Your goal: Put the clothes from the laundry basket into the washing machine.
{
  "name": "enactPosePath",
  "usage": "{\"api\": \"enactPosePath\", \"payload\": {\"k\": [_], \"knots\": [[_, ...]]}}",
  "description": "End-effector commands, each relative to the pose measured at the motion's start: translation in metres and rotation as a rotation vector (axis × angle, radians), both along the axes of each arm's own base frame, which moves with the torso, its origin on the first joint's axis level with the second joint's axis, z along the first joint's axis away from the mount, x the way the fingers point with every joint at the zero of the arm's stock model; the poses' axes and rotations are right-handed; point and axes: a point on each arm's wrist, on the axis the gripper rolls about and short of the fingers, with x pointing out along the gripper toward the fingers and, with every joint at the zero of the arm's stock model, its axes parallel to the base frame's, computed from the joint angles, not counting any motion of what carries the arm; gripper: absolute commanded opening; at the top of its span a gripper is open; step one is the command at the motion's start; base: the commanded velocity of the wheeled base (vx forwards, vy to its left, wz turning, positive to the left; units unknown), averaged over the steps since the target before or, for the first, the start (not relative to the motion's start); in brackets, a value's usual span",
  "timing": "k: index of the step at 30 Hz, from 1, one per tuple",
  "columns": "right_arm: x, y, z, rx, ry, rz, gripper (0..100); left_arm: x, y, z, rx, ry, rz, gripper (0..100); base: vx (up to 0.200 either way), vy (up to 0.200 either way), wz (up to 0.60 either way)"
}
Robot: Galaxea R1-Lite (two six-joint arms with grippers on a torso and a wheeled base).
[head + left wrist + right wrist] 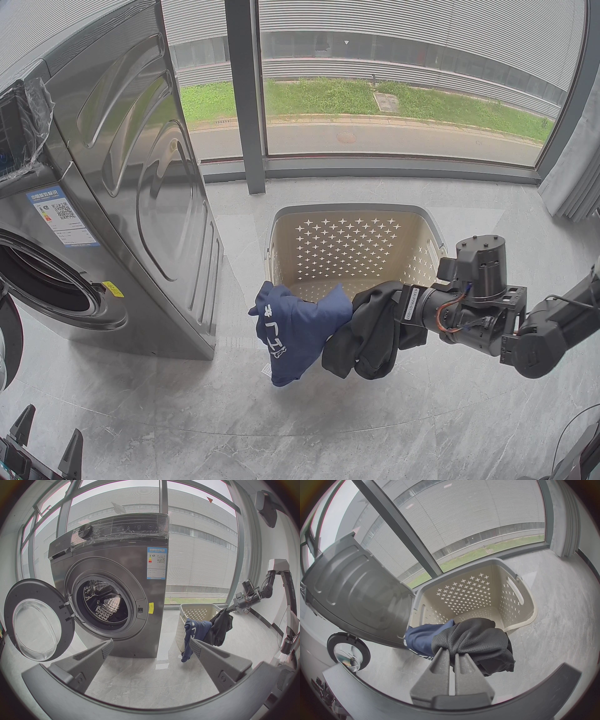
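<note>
While the right gripper (452,658) has its two fingers pressed almost together on a fold of the black garment (369,331), the bundle hangs draped over the near rim of the laundry basket (356,209). The blue garment (294,331) dangles on the side of the black one towards the washing machine (125,187). I cannot tell whether the fingers pinch it too or it is merely caught up in the black cloth. What I can see of the basket's inside holds no other clothes, though its near floor is hidden behind the bundle. I'd say the black garment has only just been gripped and lifting it off the rim is the step in hand. The machine's door (34,620) stands swung wide and the drum opening (103,603) is plainly free, but it faces away from the basket, round the machine's corner. So the next move, to my eye, calls for bringing the load round that corner and well into the drum before letting go. It must stay high enough that the trailing black cloth clears the floor and the lip of the opening. That blue piece looks the likelier one to slip off. The left gripper (150,641) sits low in front of the machine, fingers spread wide and holding nothing.
</note>
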Motion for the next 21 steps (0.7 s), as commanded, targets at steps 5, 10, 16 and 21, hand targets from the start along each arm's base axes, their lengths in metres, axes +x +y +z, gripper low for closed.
{"api": "enactPosePath", "payload": {"k": [5,10,16,21], "knots": [[-0.075,-0.028,0.071,0.06,-0.248,0.11,0,0.0,0.0,-0.004,0.0,0.006,0.0,100,0.0,0.0,0.0],[-0.093,-0.038,0.085,0.056,-0.394,0.186,0,0.0,0.0,-0.004,0.0,0.006,0.0,100,0.0,0.0,0.0],[-0.094,-0.038,0.085,0.014,-0.458,0.195,0,0.0,0.0,-0.004,-0.001,0.006,0.0,100,0.0,0.0,0.0],[-0.095,-0.039,0.08,-0.006,-0.449,0.198,0,0.0,0.0,-0.004,-0.001,0.006,0.0,100,-0.04,0.0,0.0]]}}
